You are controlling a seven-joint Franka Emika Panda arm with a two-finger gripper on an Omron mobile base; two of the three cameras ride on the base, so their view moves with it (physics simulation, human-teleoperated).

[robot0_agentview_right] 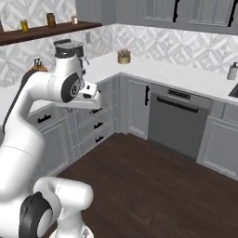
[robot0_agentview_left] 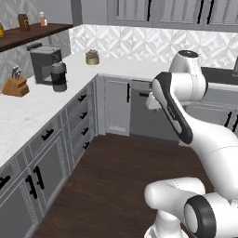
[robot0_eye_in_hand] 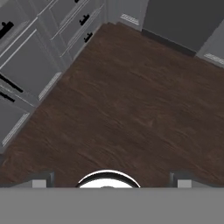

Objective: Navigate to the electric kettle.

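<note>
White marble counter [robot0_agentview_left: 28,109] wraps an L-shaped kitchen corner over grey cabinets and dark wood floor [robot0_agentview_left: 116,181]. From the left base view, going left to right: a wooden shelf [robot0_agentview_left: 32,35] at 10 o'clock carries small jars; below it a knife block [robot0_agentview_left: 15,85] sits on the counter, with a coffee machine [robot0_agentview_left: 45,64] near it toward 11 o'clock. Just in front of the machine, touching or nearly so, stands the kettle [robot0_agentview_left: 59,76], dark and upright. Further right, at 12 o'clock in the counter's corner, is a small potted plant [robot0_agentview_left: 92,57]. A dishwasher [robot0_agentview_left: 144,111] sits under the counter behind the arm, which fills the picture from 1 to 5 o'clock.

From the right base view the plant [robot0_agentview_right: 123,56] sits at 12 o'clock and the dishwasher [robot0_agentview_right: 176,118] at 3 o'clock; the arm's upper part covers the coffee machine area at 10 o'clock.

Along the hand, the camera looks down at the floor [robot0_eye_in_hand: 127,109], with drawers [robot0_eye_in_hand: 26,57] at 10 o'clock. Gripper [robot0_eye_in_hand: 109,181] fingertips sit wide apart at 6 o'clock, spread with nothing between them.
</note>
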